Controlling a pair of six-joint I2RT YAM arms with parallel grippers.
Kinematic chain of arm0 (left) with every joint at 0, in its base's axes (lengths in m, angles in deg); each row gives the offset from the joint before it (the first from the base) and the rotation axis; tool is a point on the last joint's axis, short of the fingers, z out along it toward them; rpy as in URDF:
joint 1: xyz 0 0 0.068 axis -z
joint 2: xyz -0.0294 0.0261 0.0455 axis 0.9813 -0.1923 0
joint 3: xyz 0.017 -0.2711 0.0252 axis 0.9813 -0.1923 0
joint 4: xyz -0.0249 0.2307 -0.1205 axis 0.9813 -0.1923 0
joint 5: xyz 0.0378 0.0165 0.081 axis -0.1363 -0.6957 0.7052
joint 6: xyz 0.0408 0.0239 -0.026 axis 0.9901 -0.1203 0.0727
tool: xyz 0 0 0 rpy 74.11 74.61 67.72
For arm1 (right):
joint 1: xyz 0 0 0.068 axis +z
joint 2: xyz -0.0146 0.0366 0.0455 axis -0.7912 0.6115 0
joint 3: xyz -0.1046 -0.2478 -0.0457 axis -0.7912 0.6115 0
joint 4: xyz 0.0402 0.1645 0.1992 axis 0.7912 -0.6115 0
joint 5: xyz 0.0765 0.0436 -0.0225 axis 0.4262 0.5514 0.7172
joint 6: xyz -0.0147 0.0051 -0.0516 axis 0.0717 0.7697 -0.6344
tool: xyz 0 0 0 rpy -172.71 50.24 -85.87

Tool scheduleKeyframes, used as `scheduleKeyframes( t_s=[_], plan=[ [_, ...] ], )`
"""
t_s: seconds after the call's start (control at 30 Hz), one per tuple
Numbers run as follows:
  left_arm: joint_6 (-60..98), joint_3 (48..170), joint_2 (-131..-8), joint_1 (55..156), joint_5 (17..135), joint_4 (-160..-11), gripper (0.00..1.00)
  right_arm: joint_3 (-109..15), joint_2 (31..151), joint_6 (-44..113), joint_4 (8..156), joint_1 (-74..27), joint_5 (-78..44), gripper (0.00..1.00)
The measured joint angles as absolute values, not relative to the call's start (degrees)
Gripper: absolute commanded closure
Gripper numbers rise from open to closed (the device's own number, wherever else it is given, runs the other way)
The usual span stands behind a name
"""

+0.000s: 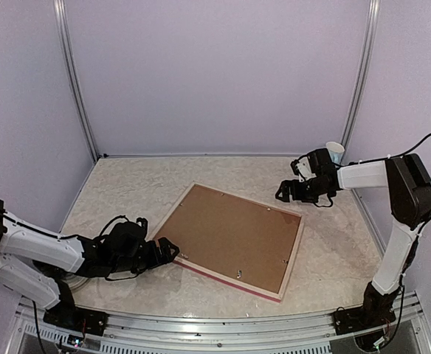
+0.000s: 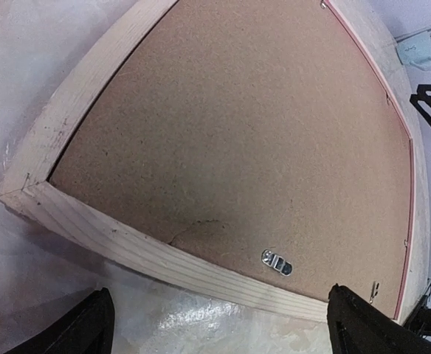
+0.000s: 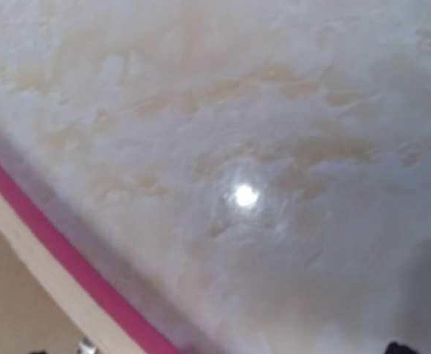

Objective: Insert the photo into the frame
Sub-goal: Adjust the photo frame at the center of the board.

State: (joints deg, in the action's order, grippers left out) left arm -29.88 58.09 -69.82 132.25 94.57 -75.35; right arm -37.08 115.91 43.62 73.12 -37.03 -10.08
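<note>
Lying back-up near the middle of the table (image 1: pixel 127 184), turned askew to its edges, one frame (image 1: pixel 215 273) is showing its pale wood rails, with a strip of pink-red running along the side that is facing the near edge. One brown backing board (image 1: pixel 230 228) is sitting inside the rails and filling the opening. One cup is standing on the table with it, near the table's far-right corner.

Two arms are reaching in, one from each near corner. The left gripper (image 1: pixel 170 249) is hanging low just beside the frame's corner that is pointing toward the left edge, with its two fingers spread wide and gripping nothing. In the left wrist view its two dark fingertips (image 2: pixel 83 332) are standing far apart at the bottom of the picture, while the wood corner of the frame (image 2: pixel 90 221) is lying just ahead of them. There the backing board (image 2: pixel 238 133) is carrying one silver hanger plate (image 2: pixel 277 262) close to the nearest rail.

The right gripper (image 1: pixel 283 193) is hovering over bare table toward the right edge, just beyond the frame's far-right corner, its fingers parted and holding nothing. The right wrist view is blurred; it is showing mostly marbled table (image 3: pixel 274 147), with the frame's pink edge (image 3: pixel 60 251) crossing the lower left corner
</note>
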Motion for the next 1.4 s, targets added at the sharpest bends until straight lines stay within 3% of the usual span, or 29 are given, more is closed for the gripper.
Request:
scheduleKeyframes(
  t_s=[0.53, 1.4],
  plan=[
    [-28.6, 62.0, -75.5, 130.3, 93.7, -72.8, 0.01, -27.1, 113.2, 44.3, 77.8, -36.5, -4.0, 0.01],
    [-23.2, 66.6, -83.1, 120.4, 88.5, -67.5, 0.01, -18.1, 103.1, 45.1, 76.6, -30.7, -4.1, 0.01]
  ],
)
